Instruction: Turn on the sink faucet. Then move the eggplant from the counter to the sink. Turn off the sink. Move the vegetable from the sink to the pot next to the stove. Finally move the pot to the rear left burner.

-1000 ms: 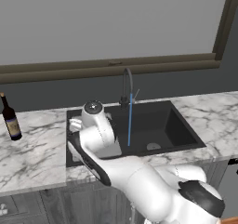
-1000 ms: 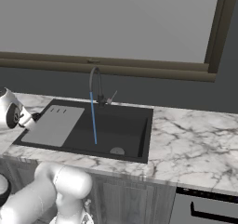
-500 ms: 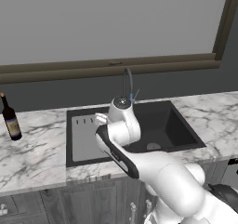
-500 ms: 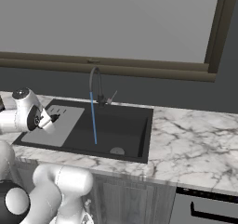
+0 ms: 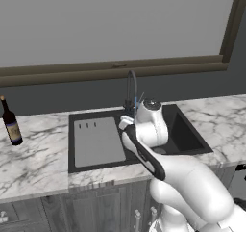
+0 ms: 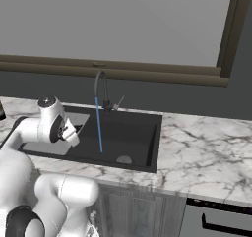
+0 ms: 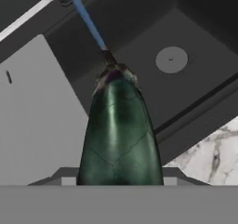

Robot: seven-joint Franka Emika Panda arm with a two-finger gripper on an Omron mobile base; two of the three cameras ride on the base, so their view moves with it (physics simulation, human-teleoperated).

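In the hand view a dark green eggplant [image 7: 121,130] juts out from my gripper, which is shut on it, with a fingertip showing on each side. Its stem end points at the blue water stream [image 7: 86,18] and the sink floor near the drain [image 7: 171,59]. Seen from the right base view, my gripper [image 6: 72,134] hangs over the left part of the sink [image 6: 133,137], left of the stream [image 6: 99,128] that runs from the faucet [image 6: 100,83]. In the left base view the arm covers the basin's left side [image 5: 185,130]. The pot is out of view.
A grey draining board [image 5: 96,142] lies left of the basin. A dark bottle [image 5: 10,122] stands on the marble counter at the far left. Bare counter [image 6: 206,152] stretches right of the sink, with an oven front [image 6: 216,221] below it.
The arm has swung right, from the sink's left edge across the draining board to the basin, carrying the eggplant. The water keeps running.
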